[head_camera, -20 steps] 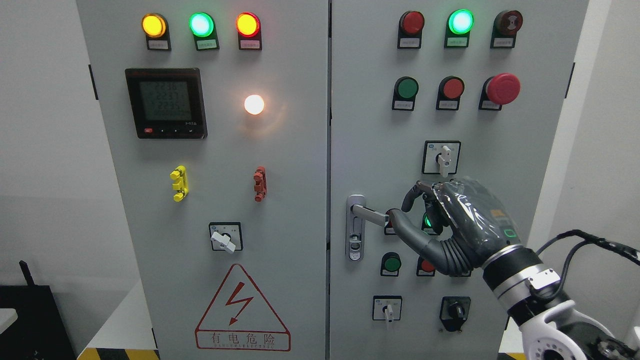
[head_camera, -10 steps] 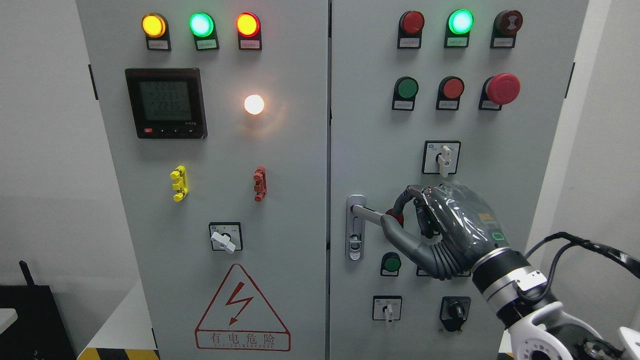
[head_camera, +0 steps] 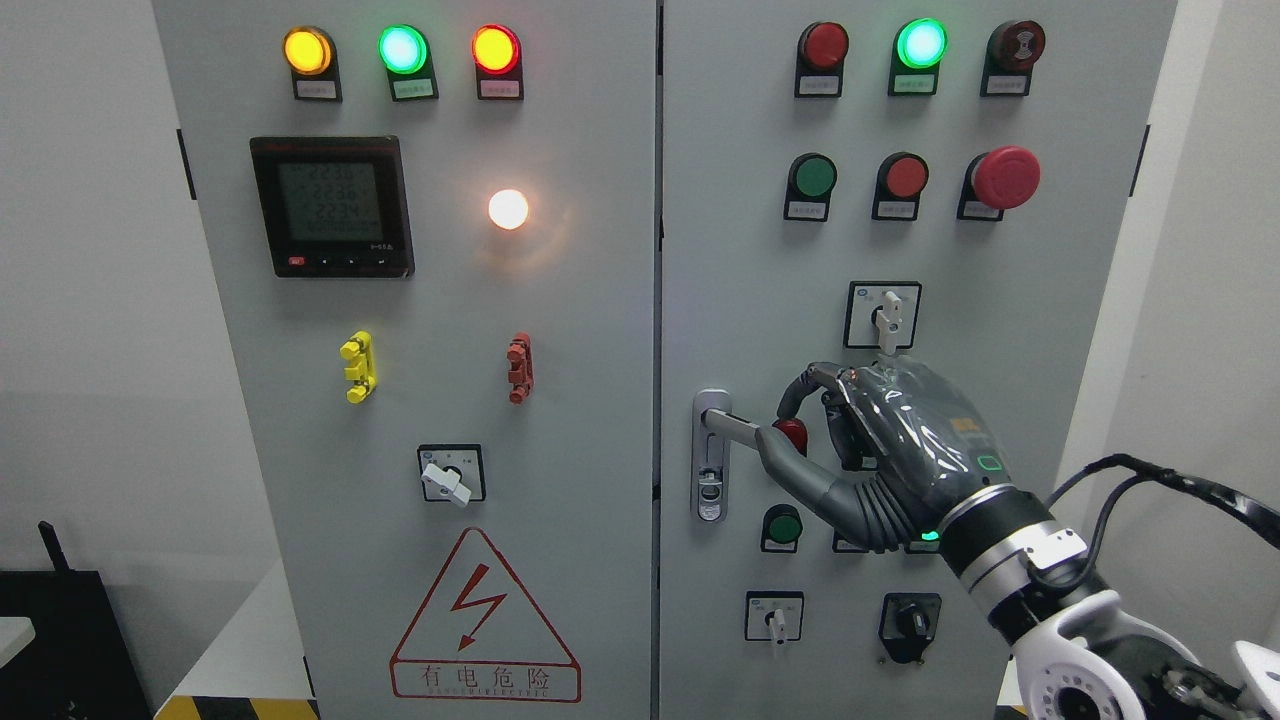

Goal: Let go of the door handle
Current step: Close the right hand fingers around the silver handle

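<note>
Head view: the right hand (head_camera: 880, 450) sits right of centre, its thumb tip touching the free end of the door handle (head_camera: 728, 426), which juts rightward from its plate. The curled fingers (head_camera: 800, 385) arch above; whether they clamp the lever cannot be told. The palm hides several buttons.
</note>
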